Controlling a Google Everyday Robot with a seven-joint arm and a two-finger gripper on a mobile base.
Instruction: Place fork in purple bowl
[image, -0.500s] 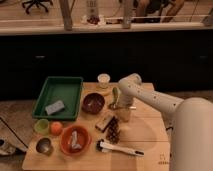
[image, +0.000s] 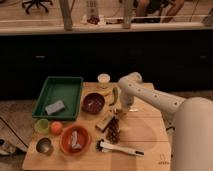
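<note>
Hovering low over the table (image: 150, 145), the gripper (image: 120, 110) sits just right of the purple bowl (image: 93, 103); can't tell if it's open or closed. Risk: 1 early release drops the fork on the table, or it glances off the rim. Can't pick the fork out, possibly at the gripper. Bowl is round, dark maroon, glossy, and looks empty.

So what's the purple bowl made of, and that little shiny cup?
The purple bowl is probably glazed ceramic or hard plastic, because its inside gleams. The little cup looks like metal: silvery-grey with bright reflections. The gripper hangs low just beside the bowl.
</note>
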